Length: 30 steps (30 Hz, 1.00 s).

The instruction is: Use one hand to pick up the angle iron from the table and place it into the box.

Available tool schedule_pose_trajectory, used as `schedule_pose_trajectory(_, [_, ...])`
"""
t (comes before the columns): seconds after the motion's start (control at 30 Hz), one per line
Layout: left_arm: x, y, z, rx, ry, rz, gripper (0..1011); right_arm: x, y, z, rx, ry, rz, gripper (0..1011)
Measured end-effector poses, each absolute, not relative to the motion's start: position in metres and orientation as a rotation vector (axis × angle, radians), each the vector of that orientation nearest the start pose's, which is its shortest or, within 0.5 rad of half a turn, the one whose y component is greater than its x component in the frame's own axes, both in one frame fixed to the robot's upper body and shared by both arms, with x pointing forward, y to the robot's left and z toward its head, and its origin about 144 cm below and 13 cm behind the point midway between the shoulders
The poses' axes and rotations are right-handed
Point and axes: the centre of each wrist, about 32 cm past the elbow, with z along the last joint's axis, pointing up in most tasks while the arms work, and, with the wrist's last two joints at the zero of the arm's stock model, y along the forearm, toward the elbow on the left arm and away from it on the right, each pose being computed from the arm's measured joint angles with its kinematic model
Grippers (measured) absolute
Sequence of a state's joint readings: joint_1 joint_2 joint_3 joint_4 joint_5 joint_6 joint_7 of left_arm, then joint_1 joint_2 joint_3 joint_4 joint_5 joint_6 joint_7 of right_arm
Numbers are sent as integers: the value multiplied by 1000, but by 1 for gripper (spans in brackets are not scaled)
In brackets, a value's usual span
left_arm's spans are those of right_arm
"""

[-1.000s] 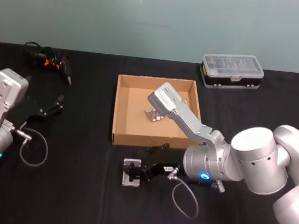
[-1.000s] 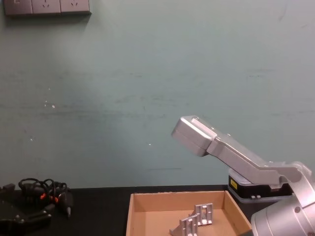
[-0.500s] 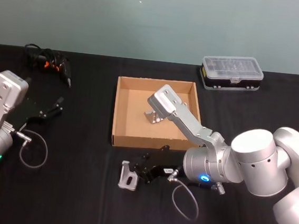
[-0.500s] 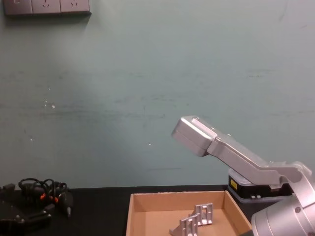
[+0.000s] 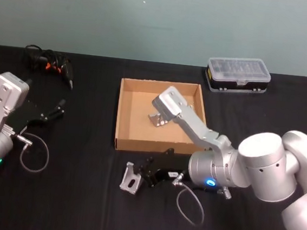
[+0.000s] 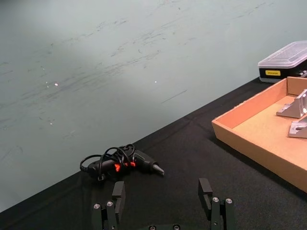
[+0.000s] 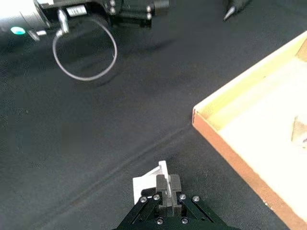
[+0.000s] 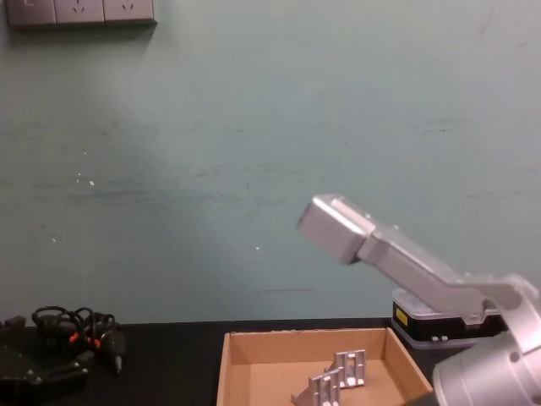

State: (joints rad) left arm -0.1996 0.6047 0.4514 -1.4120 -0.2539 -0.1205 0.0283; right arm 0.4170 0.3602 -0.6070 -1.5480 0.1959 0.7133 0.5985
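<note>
While the right gripper [image 5: 145,174] is clamped on one silvery, L-shaped angle iron [image 5: 130,179], the piece hangs tilted over the matte black table [image 5: 84,157], just before the near wall of the single shallow tan cardboard box [image 5: 122,112]. Two ribbed metal brackets [image 8: 352,367] stand inside the box. At the table's left, the left gripper [image 6: 162,191] rests with its two black fingers apart.

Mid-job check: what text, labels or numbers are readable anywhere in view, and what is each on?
No text can be read.
Too small to read: the yellow sticker on the black plastic case.
Blurred, unreadable: the white tag on the left arm.
</note>
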Motion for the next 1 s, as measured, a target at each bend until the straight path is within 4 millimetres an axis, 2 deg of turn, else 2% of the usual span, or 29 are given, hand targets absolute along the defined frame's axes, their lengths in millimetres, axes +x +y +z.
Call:
schedule_pose_trajectory(0.23, [489, 310, 1140, 305, -285, 1248, 1000, 513, -165, 1239, -570, 169, -561, 58])
schedule_pose_trajectory(0.33, [489, 310, 1140, 305, -285, 1248, 1000, 511, -169, 1254, -538, 138, -591, 57])
schedule_pose_trajectory(0.6, [489, 310, 1140, 304, -285, 1248, 1000, 518, -185, 1277, -510, 84, -697, 57])
schedule_pose_trajectory(0.77, [489, 310, 1140, 304, -285, 1248, 1000, 527, -197, 1281, -525, 74, -773, 57])
schedule_pose_trajectory(1.0, [489, 310, 1140, 304, -285, 1248, 1000, 542, -211, 1276, -565, 83, -875, 58])
